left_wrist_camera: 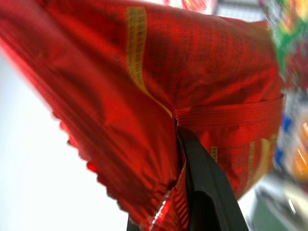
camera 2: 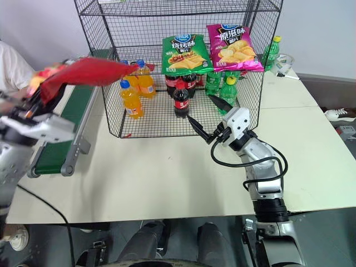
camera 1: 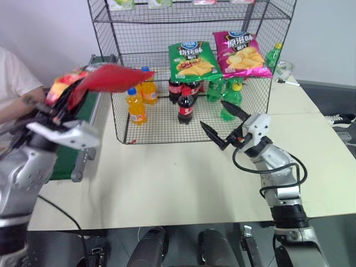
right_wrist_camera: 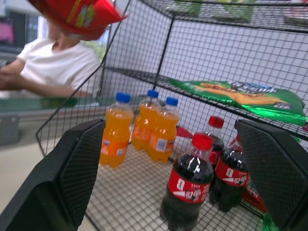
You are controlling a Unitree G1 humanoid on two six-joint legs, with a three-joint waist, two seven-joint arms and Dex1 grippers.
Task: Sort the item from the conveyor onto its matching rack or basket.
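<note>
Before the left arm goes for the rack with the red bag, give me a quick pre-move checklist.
1. Left gripper shut on the red chips bag: ok.
2. Bag lifted off the conveyor: ok, it hangs in the air beside the wire-mesh rack.
3. Matching tier found: ok, the green chips bag and the magenta chips bag lie on the shelf above the bottles.
4. Free room on that shelf: ok, bare mesh to the left of the green bag.
5. Right gripper out of the way: ok, it hangs open in front of the rack's right side.
6. Grip firm enough: cannot tell.
</note>
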